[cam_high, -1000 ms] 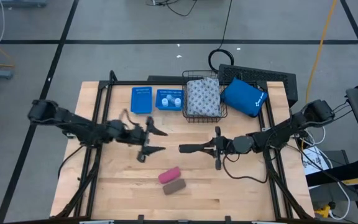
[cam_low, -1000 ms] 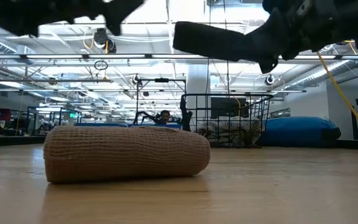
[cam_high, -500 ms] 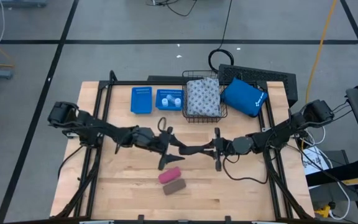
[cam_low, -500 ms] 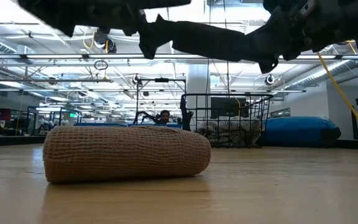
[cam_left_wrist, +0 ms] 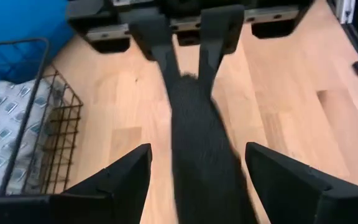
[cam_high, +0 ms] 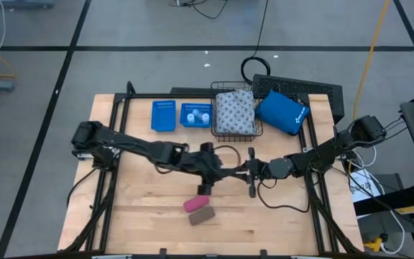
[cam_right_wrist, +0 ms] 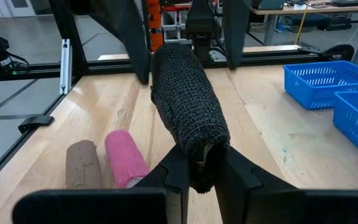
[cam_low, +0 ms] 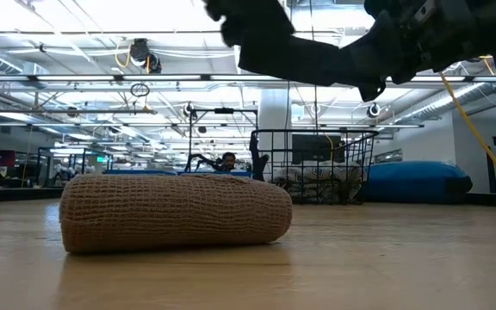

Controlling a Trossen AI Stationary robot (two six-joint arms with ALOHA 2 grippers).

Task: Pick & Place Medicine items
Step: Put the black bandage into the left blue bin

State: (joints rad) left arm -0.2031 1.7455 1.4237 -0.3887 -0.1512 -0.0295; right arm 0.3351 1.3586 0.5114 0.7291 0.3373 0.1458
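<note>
- The right gripper is clamped on one end of a dark roll, holding it level above the middle of the surface; it has not moved over the last second.
- The left gripper has swept in from the left side of the surface and now sits at the roll's free end. Its fingers are spread wide on either side of the roll, not touching it.
- In the left wrist view the roll runs straight between those fingers toward the right gripper's closed fingers.
- Below the two grippers, near the front edge, a pink roll lies just beside a brown roll; both lie where they were a second ago.
- In the low view the brown roll fills the foreground, with the dark arms meeting overhead.
- At the back of the surface stand two blue trays; the right-hand one holds two white bottles.
- Beside them a wire basket holds a grey-white patterned pack.
- A blue pouch lies just right of the basket.
- Behind the surface is grey floor with cables; the low view shows a large hall with ceiling lights.
</note>
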